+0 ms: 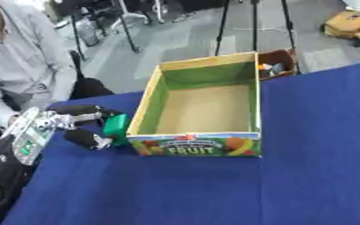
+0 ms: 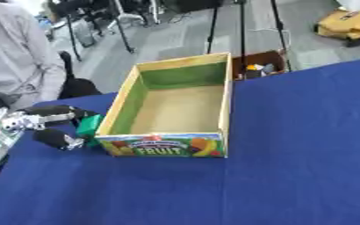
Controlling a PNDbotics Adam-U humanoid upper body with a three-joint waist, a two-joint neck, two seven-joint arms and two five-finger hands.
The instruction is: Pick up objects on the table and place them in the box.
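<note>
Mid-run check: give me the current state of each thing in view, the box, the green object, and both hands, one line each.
Fruit box: upright on the blue table, open-topped, nothing visible inside.
Green block: outside the box by its left wall, held between the left hand's fingers.
Left hand: fingers curled round the green block.
Right hand: not in view.
Small brown box: beyond the table's far edge, open, small items inside.
</note>
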